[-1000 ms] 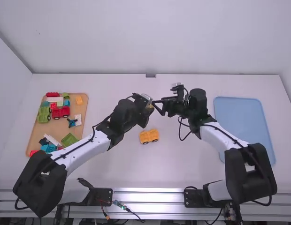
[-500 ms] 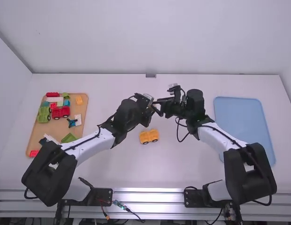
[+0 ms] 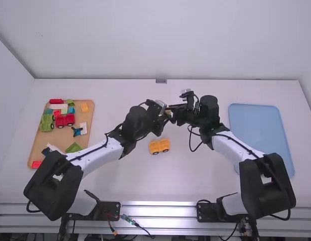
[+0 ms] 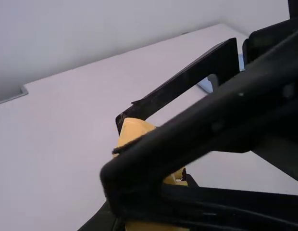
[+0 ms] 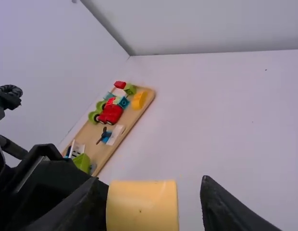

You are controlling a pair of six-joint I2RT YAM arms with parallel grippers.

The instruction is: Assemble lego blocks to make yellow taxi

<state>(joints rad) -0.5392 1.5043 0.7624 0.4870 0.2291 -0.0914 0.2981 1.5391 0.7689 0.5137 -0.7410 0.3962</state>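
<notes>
High view: left gripper [image 3: 163,115] and right gripper [image 3: 170,113] meet at the yellow block [image 3: 168,112], above the table [image 3: 195,175]; the yellow wheeled base [image 3: 159,146] rests nearer the camera.

Left wrist view: left gripper clamps the yellow block.

Right wrist view: right gripper's fingers stand apart around it, one side gapped.

High view: well above wooden tray [image 3: 61,136], farthest back, faces forward-down. Right wrist view: low, right of wooden tray, faces toward it; shares it with high view. Left wrist view: low, between wooden tray and blue tray [image 3: 258,131], faces away from former; shares latter with high view.
</notes>
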